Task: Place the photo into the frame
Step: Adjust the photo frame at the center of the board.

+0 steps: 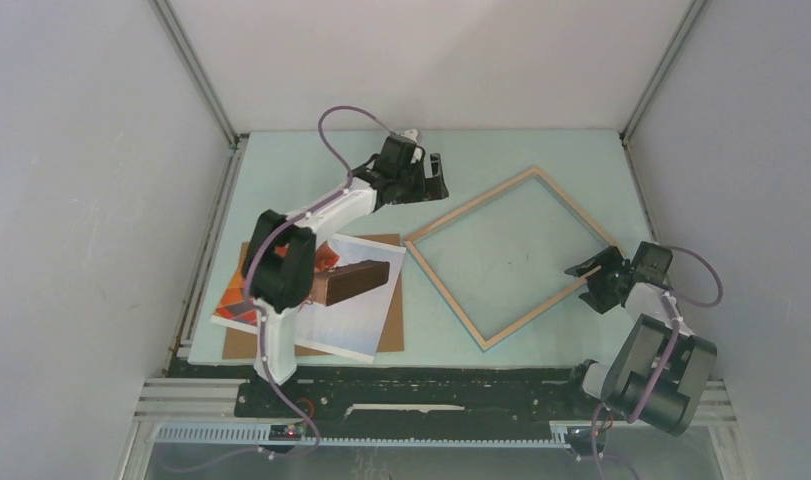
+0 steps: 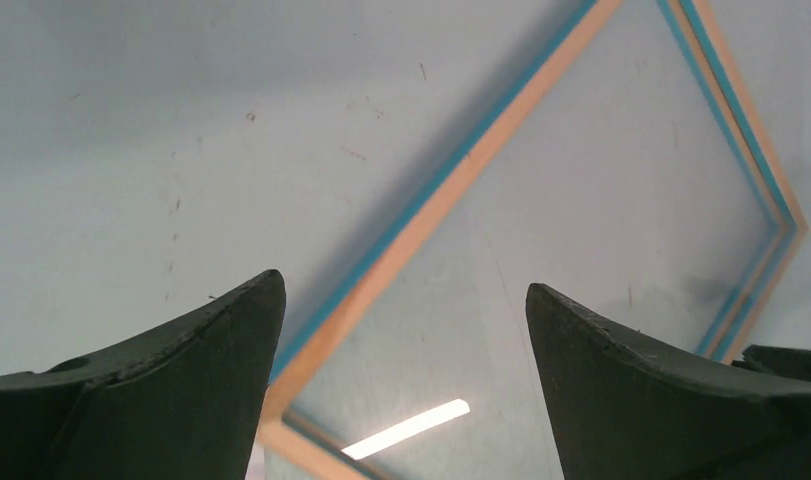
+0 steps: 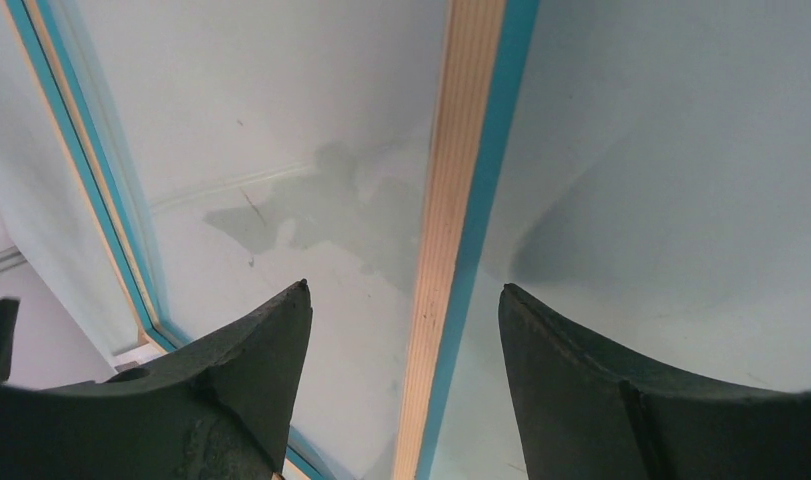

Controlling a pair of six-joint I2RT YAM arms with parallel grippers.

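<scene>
The frame (image 1: 470, 205) lies flat, wooden back up, turned like a diamond right of centre. My left gripper (image 1: 433, 178) hangs wide and empty by its far left edge. My right gripper (image 1: 586, 283) straddles its near right rail with fingers parted, gripping nothing. The photo (image 1: 356, 315) rests at near left on the backing board (image 1: 391, 332), not yet fetched. I judge that gripping the frame comes next, leaving the photo on the board.

Probably a robotics lab test cell. White panels (image 1: 81, 200) on aluminium posts (image 1: 196, 70) box in a pale green table (image 1: 521, 150). The left arm (image 1: 281, 265) and right arm (image 1: 666, 370) stand bolted to a black rail (image 1: 431, 395) beside a cable duct (image 1: 381, 435).
</scene>
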